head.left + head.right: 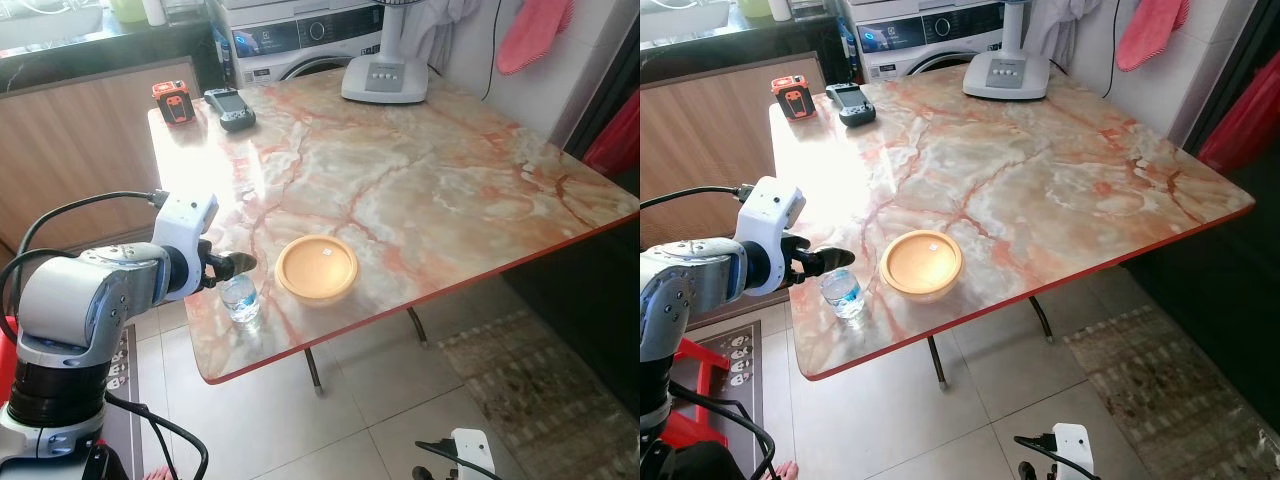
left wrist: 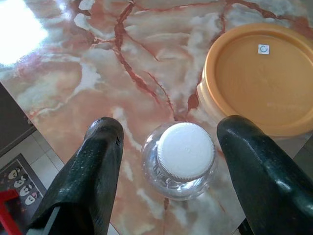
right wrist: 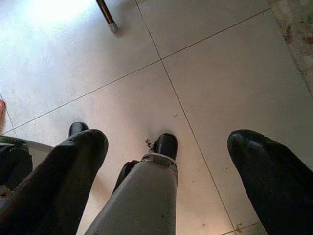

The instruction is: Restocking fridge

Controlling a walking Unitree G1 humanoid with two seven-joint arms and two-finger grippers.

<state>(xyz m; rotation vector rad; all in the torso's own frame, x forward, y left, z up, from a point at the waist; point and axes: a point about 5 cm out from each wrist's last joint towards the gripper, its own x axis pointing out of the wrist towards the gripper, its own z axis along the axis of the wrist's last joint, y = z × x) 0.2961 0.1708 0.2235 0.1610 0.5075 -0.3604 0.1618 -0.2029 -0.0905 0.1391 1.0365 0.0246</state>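
Two black fingers of the left gripper (image 2: 168, 147) stand spread either side of the small water bottle (image 1: 240, 298) at lower left, seemingly lined up to grasp it for the fridge.

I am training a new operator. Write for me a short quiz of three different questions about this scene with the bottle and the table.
1. True or false: the left gripper has its fingers open on either side of the water bottle.
2. Multiple choice: what stands right beside the bottle on the marble table? A) the orange bowl B) a red mug C) a cutting board
3. Short answer: where does the right gripper point?

Key
1. True; the fingers straddle the white cap without touching it.
2. A
3. Down at the tiled floor, hanging idle.
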